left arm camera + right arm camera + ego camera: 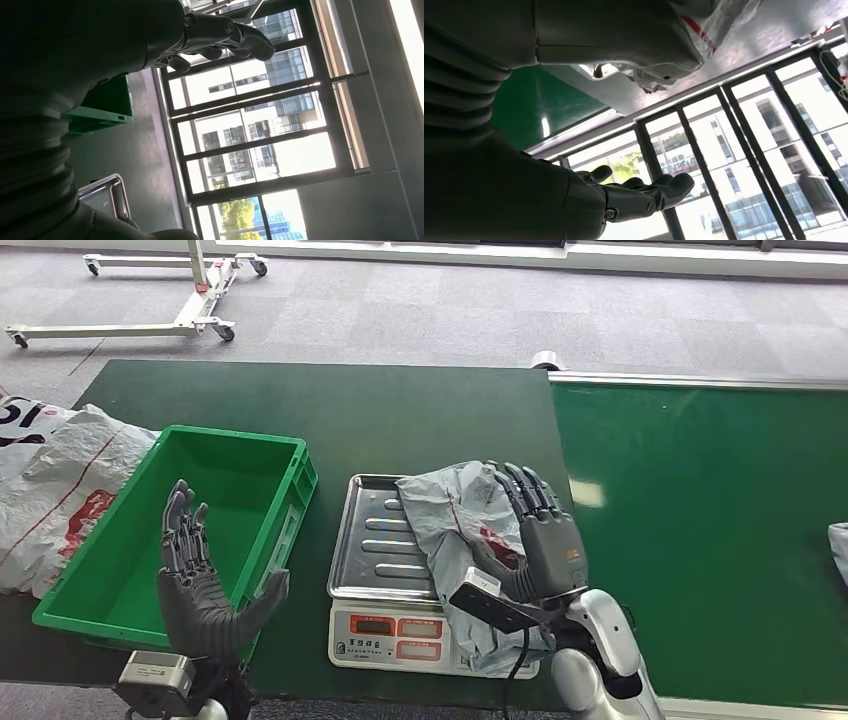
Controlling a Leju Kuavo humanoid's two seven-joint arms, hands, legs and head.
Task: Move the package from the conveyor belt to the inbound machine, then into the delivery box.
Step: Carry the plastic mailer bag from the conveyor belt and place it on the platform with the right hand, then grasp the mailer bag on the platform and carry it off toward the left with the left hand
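Note:
A crumpled grey package (450, 515) with a red mark lies on the steel tray (375, 540) of the weighing machine (385, 630), hanging over its right and front edges. My right hand (545, 540) stands against the package's right side, thumb touching it, fingers stretched out and apart. The right wrist view has that hand (644, 192) holding nothing, with the package (709, 25) beside the palm. Over the near right rim of the green box (270, 455), my left hand (195, 570) is raised, palm inward and spread. The left wrist view shows its fingers (225, 35) holding nothing.
The green conveyor belt (700, 540) runs along the right, with another grey package (838, 545) at its right edge. A white printed bag (50, 490) lies left of the green box. A white wheeled frame (190, 310) stands on the floor behind the table.

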